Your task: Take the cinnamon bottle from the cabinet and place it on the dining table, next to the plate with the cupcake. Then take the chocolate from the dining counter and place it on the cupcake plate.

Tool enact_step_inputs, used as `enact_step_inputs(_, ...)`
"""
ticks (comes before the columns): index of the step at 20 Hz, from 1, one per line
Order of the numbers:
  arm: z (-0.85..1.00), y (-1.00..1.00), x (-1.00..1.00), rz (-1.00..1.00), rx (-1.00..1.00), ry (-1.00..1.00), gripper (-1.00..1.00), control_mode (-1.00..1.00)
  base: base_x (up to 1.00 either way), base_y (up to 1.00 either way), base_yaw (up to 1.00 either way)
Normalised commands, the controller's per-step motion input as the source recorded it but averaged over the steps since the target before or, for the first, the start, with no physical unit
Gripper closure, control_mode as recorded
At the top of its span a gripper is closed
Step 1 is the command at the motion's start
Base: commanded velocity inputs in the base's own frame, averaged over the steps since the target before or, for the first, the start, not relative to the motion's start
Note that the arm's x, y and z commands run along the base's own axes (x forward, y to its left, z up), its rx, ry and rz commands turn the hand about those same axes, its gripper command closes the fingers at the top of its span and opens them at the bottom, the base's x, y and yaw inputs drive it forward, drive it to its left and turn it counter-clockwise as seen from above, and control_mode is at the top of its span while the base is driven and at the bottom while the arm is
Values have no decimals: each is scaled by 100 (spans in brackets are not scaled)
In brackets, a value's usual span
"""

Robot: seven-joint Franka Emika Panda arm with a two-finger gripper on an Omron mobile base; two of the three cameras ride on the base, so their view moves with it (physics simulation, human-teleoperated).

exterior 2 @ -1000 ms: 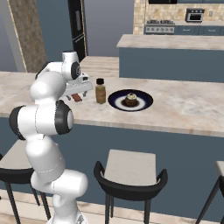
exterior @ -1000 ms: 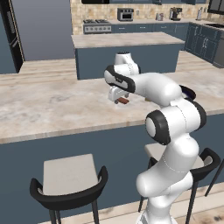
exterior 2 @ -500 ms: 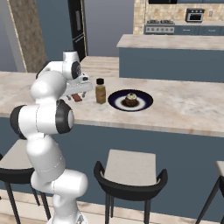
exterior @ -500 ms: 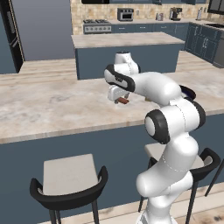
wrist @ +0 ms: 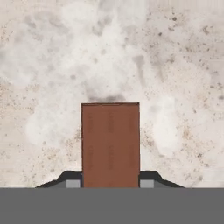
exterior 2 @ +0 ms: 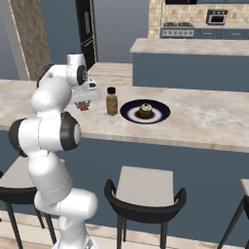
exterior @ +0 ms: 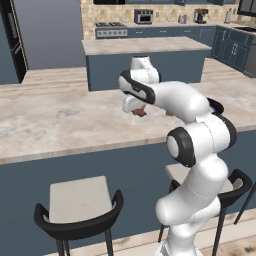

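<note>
At the bottom centre of the hand view, the hand (wrist: 110, 183) is clamped on the flat brown rectangular chocolate bar (wrist: 110, 144), which is lifted just off the beige marbled stone bench (wrist: 52, 65). In the right base view's middle, the amber dark-capped cinnamon bottle (exterior 2: 112, 102) stands just beside the dark round cupcake plate (exterior 2: 158, 115).

One chocolate (wrist: 110, 144), one cinnamon bottle (exterior 2: 112, 101), one cupcake (exterior 2: 145, 110), one plate (exterior 2: 160, 112), three stools (exterior 2: 145, 192).

Even, soft, bright rendered light throughout, no glare. Base views look slightly coarse and soft. A faint dark shadow smudges the desk (wrist: 52, 65) just beyond the chocolate (wrist: 110, 144).
</note>
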Motion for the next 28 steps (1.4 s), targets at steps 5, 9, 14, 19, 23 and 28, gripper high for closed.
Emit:
enact_step_inputs(5,100,0,-9,0,0,0,100,-100,0,0,0)
enact_step_inputs(9,100,-19,-26,0,0,0,100,-100,0,0,0)
enact_step_inputs(14,100,-46,-54,0,0,0,100,-100,0,0,0)
enact_step_inputs(19,92,-65,-71,0,-1,0,100,-100,0,0,0)
enact_step_inputs(23,32,-96,-64,0,-7,0,100,-100,0,0,0)
enact_step_inputs(28,-8,-100,-27,0,-6,0,100,-100,0,0,0)
